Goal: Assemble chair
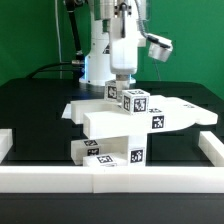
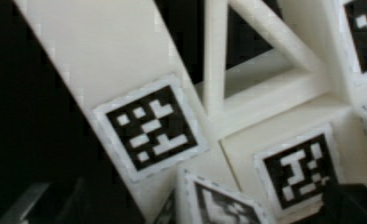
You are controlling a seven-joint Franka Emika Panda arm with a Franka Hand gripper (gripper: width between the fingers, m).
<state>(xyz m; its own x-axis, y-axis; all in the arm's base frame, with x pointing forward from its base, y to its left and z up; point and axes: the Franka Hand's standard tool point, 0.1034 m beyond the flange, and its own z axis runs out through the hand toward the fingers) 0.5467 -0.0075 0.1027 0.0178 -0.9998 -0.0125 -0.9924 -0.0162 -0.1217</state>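
Note:
The white chair parts are piled mid-table. A broad slab (image 1: 160, 117) lies on top, a tagged cube (image 1: 136, 100) stands on it, and a low tagged block (image 1: 105, 152) lies in front. My gripper (image 1: 119, 84) points straight down onto the top of the pile, just to the exterior view's left of the cube. The wrist view is filled by white bars and slabs with tags (image 2: 153, 125) (image 2: 301, 165). A tagged part (image 2: 224, 205) sits between my gripper's (image 2: 194, 212) dark fingers (image 2: 16, 203). My gripper is open.
The long white border rail (image 1: 110, 180) runs along the front, with side pieces at the exterior view's left (image 1: 5, 145) and right (image 1: 210, 148). The table is black, with a green wall behind the arm.

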